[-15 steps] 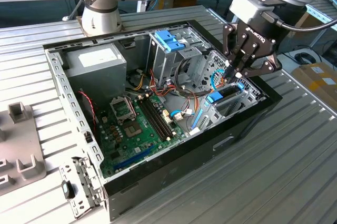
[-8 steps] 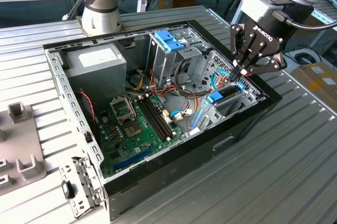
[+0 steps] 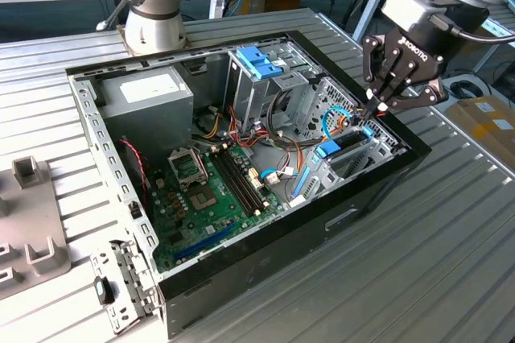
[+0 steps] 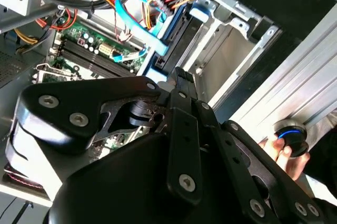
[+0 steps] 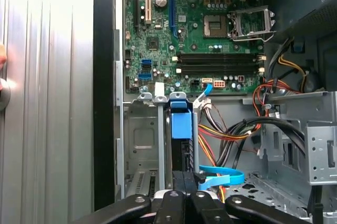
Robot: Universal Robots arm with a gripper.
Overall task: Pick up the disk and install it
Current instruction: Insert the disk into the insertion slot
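Disk seated edge-up in its bay, fingers closed on top

Disk stands on edge in the metal drive bay at about 3 o'clock of the open computer case in the exterior view, its blue carrier frame showing as a bright plastic tab. In the first wrist view that blue frame runs straight down toward the gripper. The black fingers are pressed together, tips touching or just above the disk's upper edge; whether they pinch the frame I cannot tell.

By judgement it is a dense, stiff metal slab, heavier than it looks and sensitive to knocks. The smooth metal faces would slip, so the plastic frame edges are the better hold, gripped across the thin dimension.

Around it: thin sheet steel with punched holes, a green motherboard with black memory slots, soft red, yellow and blue cables lying close at 12 o'clock of the bay, and a ribbed aluminium worktop. A person's hand rests near a round knob on the worktop.
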